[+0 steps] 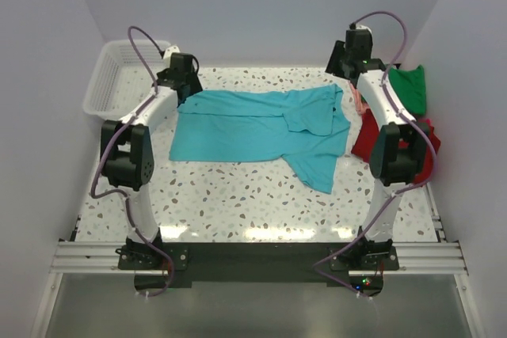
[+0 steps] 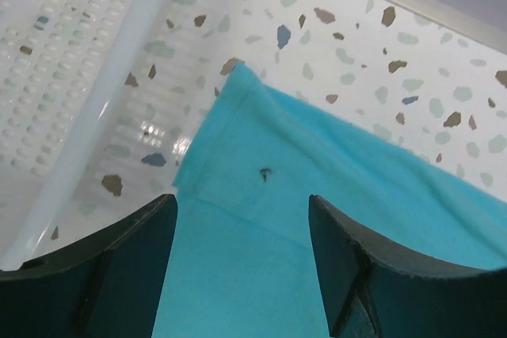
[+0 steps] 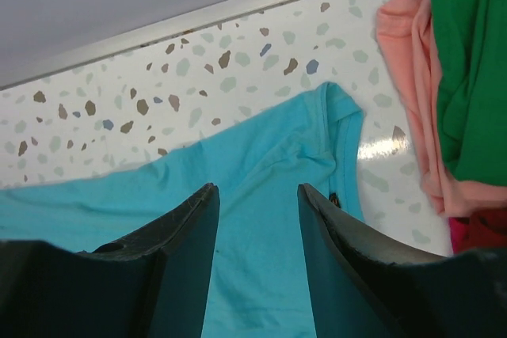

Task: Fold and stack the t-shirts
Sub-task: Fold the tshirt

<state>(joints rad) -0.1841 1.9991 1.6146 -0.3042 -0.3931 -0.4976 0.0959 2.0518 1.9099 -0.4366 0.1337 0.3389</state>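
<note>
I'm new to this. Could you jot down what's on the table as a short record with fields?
Spread out: turquoise t-shirt, mid-table
Piled at right: red t-shirt, green t-shirt, salmon-pink t-shirt
Far left corner: white basket
Left gripper: open, over the turquoise shirt's corner by the basket
Right gripper: open, over its collar end

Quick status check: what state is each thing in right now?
turquoise t-shirt: spread flat, partly folded over.
red t-shirt: crumpled, unfolded.
green t-shirt: crumpled, unfolded.
salmon-pink t-shirt: crumpled, partly under the green one.
basket: upright.
left gripper: open, holding nothing.
right gripper: open, holding nothing.
</note>
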